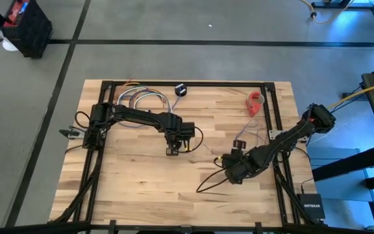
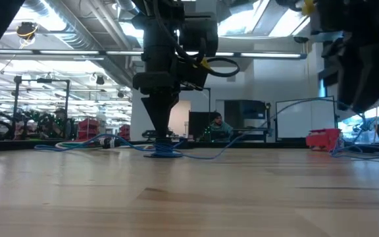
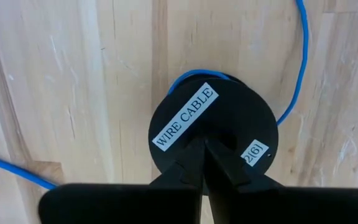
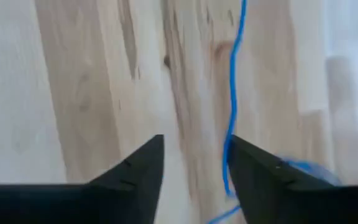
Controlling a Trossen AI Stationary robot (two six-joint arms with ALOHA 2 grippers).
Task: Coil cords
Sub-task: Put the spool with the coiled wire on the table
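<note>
Black fingertips of your left gripper [image 3: 202,149] press shut on the black spool [image 3: 214,127] labelled "WIRE CABLE" near table centre, blue cord [image 3: 301,56] wound under it and trailing toward four o'clock, where your right gripper [image 4: 194,158] stands open astride it.

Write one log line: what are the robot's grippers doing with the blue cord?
left gripper: shut, tips on spool | right gripper: open, over blue cord

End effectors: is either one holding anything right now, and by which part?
The left end effector, shut, presses its tips on the middle of the black spool of blue cable; a true grip cannot be told. The right end effector is open, holding nothing.
</note>
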